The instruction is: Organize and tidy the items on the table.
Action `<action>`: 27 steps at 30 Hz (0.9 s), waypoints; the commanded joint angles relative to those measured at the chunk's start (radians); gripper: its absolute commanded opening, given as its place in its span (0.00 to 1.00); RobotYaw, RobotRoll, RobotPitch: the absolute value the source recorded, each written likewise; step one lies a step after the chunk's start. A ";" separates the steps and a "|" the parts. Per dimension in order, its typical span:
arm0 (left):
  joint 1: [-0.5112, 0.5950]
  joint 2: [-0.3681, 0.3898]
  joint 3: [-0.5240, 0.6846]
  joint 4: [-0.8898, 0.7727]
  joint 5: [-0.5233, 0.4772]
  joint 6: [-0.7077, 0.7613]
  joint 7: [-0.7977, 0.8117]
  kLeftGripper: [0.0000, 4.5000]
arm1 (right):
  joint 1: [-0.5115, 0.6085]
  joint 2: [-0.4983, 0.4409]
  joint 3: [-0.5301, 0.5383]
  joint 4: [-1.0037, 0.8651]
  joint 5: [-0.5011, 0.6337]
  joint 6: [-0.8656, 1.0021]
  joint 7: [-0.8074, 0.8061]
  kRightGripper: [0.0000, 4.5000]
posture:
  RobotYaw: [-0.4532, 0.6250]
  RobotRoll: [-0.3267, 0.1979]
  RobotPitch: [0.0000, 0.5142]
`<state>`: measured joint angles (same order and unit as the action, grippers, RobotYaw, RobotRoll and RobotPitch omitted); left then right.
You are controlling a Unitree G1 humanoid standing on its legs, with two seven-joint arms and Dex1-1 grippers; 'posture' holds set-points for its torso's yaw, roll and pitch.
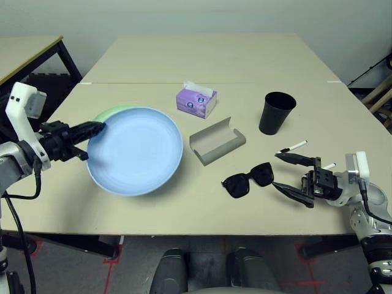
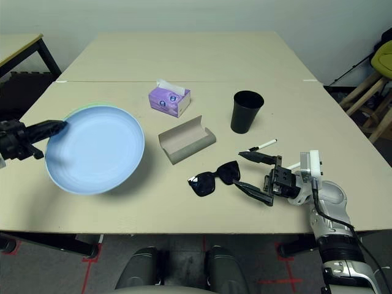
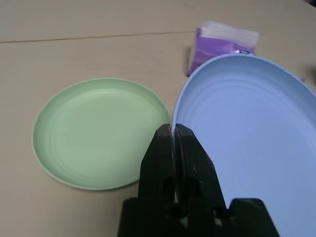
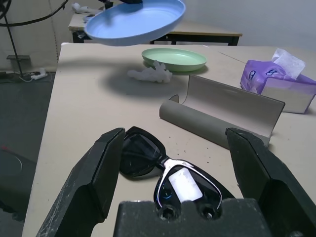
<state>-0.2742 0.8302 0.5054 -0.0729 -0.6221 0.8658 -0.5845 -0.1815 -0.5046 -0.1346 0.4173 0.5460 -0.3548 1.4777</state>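
The pale beige table [image 1: 202, 55], a seam across it, carries a green plate [image 3: 98, 133], crumpled tissue [image 4: 150, 74], purple tissue box [image 1: 196, 101], open grey glasses case [image 1: 217, 142], black cup [image 1: 277, 112], sunglasses [image 1: 248, 179] and 2 pens [image 1: 294, 146] near its right edge.

silver forearms [image 1: 15, 160], black fingers [image 1: 294, 158], black cables [image 1: 18, 233]

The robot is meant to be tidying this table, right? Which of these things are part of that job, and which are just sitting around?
Part of the tidying:
blue plate, held up by the left gripper
green plate
crumpled tissue
sunglasses, in front of the open right gripper
open glasses case
black cup
pen

Just lying about:
purple tissue box
side table
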 commanded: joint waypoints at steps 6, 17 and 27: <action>-0.069 -0.162 0.024 -0.015 0.098 -0.090 0.291 0.01 | -0.007 -0.007 -0.004 0.011 -0.014 -0.013 0.008 1.00 | 0.54 0.62 0.07; -0.059 -0.309 -0.022 -0.020 0.247 -0.221 0.504 0.01 | -0.003 -0.008 -0.006 0.017 -0.024 -0.026 0.014 1.00 | 0.54 0.62 0.08; -0.045 -0.345 -0.110 0.026 0.412 -0.359 0.576 0.01 | -0.010 0.006 -0.013 0.017 -0.014 -0.031 0.002 1.00 | 0.53 0.62 0.09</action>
<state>-0.3288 0.4874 0.4240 -0.0590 -0.2483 0.5431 -0.0107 -0.1853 -0.5028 -0.1342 0.4312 0.5303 -0.3764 1.4862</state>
